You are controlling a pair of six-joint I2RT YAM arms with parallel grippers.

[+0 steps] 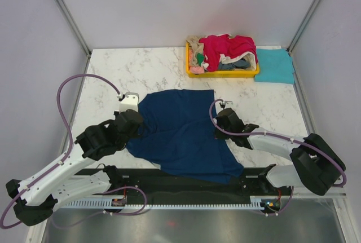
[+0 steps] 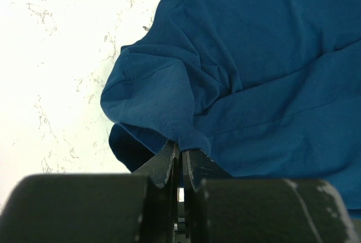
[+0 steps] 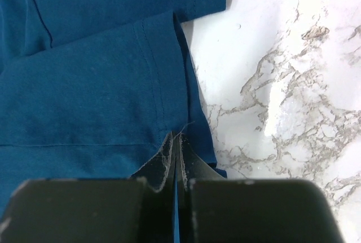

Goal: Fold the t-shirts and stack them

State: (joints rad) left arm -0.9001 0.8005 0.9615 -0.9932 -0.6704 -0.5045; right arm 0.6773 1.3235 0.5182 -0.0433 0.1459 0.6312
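While the left claw (image 2: 180, 155) clenches a sleeve and the right claw (image 3: 176, 141) the bottom hem, the navy cloth t-shirt (image 1: 180, 136) lies spread between them

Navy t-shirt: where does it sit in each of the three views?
Top external: navy t-shirt spread across the middle.
Left wrist: t-shirt fills centre and right.
Right wrist: t-shirt covers the left half.
Shared landmark: white marbled table, bare beside the shirt.

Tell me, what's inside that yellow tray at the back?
Crumpled t-shirts: a crimson-pink shirt on top, a beige shirt at the left. Whatever lies beneath them in the yellow tray is covered.
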